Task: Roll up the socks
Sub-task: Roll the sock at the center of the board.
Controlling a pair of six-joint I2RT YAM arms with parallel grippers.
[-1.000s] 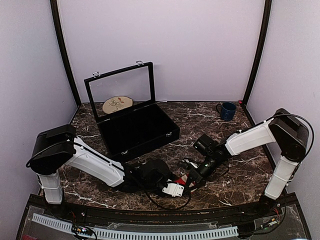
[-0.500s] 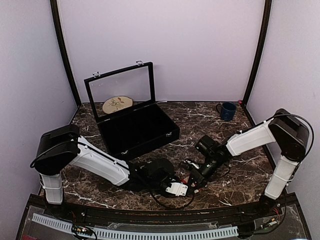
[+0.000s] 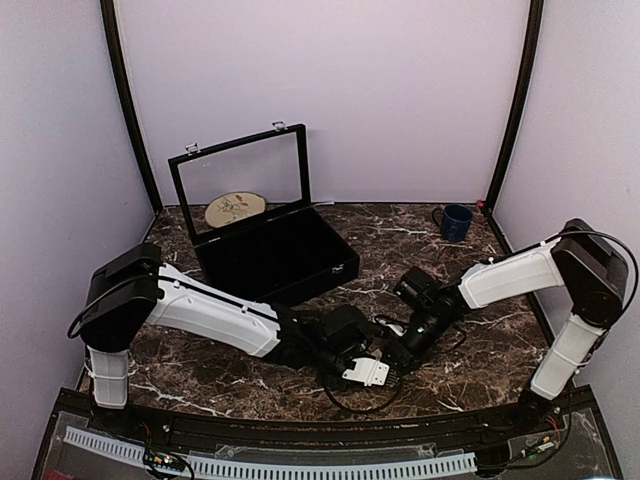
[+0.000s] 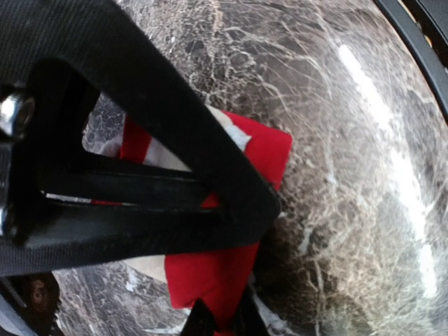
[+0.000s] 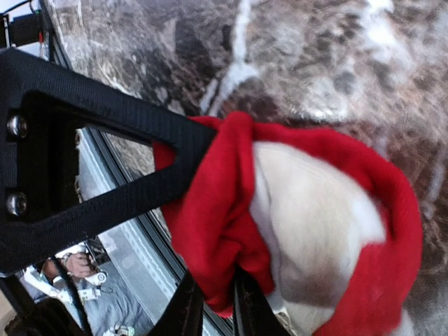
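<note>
Well, nearest to me, in front of the black case (image 3: 275, 255) and off its right-hand corner, the socks (image 5: 329, 231) sit as a half-made red and white bundle close to the front edge of the table (image 3: 480, 370). Both arms meet over it. The left gripper (image 3: 375, 350) comes in from the case's near side, jaws narrow, with red cloth pinched between them. The right gripper (image 3: 395, 352) faces it, jaws also narrow, a fold of red caught at the tips; how firm that hold is I cannot tell. The black sock I cannot make out; it may be wrapped inside.

I'd judge the roll about midway. To do it well, one pincer should pin the rolled core down while the other draws the loose red cuff tight over it. If both let go together, the bundle will likely spring open. Working toward the case rather than the edge looks safer.

Behind the case's raised glass lid (image 3: 240, 180) lies a patterned plate (image 3: 235, 208), and far to the case's right stands a blue mug (image 3: 455, 222).
</note>
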